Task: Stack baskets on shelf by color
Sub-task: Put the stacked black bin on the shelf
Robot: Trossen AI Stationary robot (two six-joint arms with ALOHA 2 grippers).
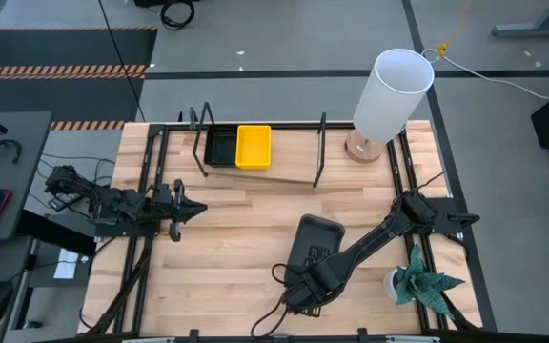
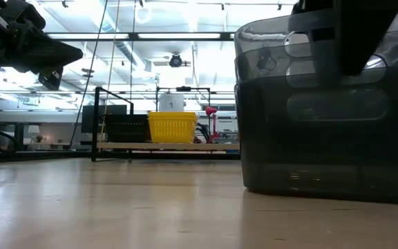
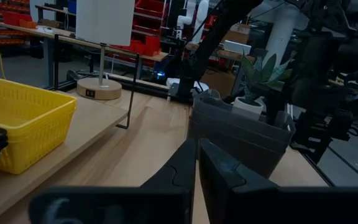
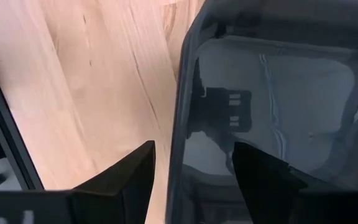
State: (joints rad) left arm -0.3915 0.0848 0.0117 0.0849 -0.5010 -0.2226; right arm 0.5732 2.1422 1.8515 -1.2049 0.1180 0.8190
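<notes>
Dark grey baskets (image 1: 315, 240) sit nested on the slatted tabletop toward its near right; the low view shows them large (image 2: 323, 138). My right gripper (image 1: 305, 286) is open at their near end. In the right wrist view its fingers (image 4: 194, 149) stand astride the near wall (image 4: 178, 118), one inside and one outside, with a gap on both sides. A yellow basket (image 1: 254, 146) and a black basket (image 1: 220, 148) rest side by side on the shelf (image 1: 294, 162) at the far edge. My left gripper (image 1: 193, 208) is shut, hovering left of centre.
A white lamp (image 1: 391, 93) on a round wooden base stands at the table's far right corner. A potted plant (image 1: 422, 281) sits near the right edge, beside my right arm. The shelf's black wire end frames (image 1: 320, 148) stand upright. Bare wood lies between my left gripper and the grey baskets.
</notes>
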